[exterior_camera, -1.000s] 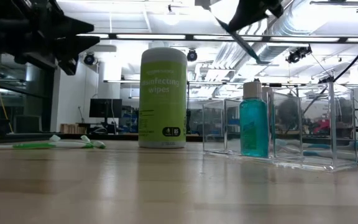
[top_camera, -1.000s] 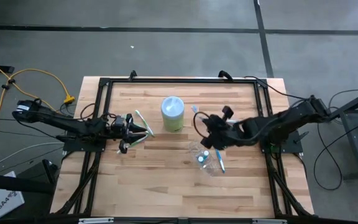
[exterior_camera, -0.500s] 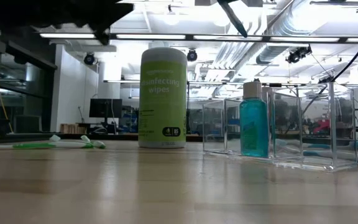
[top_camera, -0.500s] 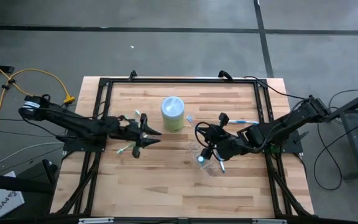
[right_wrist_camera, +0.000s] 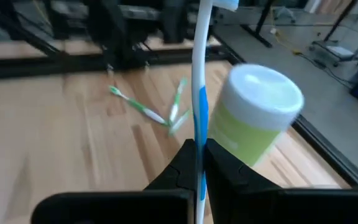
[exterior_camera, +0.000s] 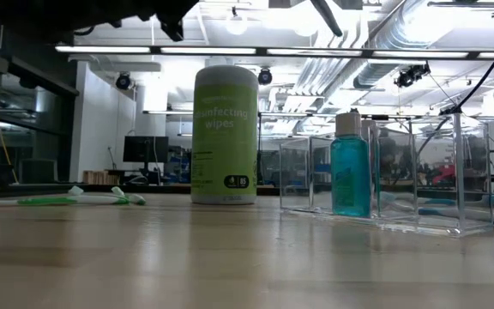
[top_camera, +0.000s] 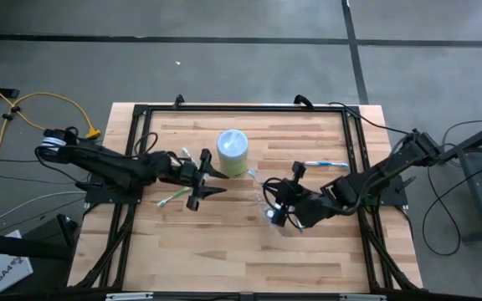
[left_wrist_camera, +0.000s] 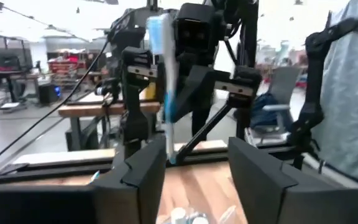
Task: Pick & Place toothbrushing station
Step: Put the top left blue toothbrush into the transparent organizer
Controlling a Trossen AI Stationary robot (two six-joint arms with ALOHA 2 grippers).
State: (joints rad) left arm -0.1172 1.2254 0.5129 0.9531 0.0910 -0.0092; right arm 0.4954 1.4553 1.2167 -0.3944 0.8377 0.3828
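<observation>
Blue-white toothbrush (right_wrist_camera: 199,93) stands upright, pinched in the right end effector (top_camera: 276,201) above the clear plastic container (top_camera: 276,219) right of centre. The left end effector (top_camera: 210,180), spread wide and empty, hovers beside the wipes canister (top_camera: 232,152); green-white toothbrushes (top_camera: 174,197) lie on the surface (top_camera: 224,251).

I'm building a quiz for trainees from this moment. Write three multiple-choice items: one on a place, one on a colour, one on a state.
1. Where do the green toothbrushes lie?
A. on the table by the left claw
B. in the clear container
C. on the floor

2. What colour is the wipes canister?
A. red
B. light green with a white lid
C. black

3. What is the right claw doing?
A. hanging open
B. shut on the blue-white toothbrush
C. gripping the canister

Answers: 1 A, the high view shows them on the wood near the left claw. 2 B, the low view shows it. 3 B, the right wrist view shows the handle pinched.
</observation>
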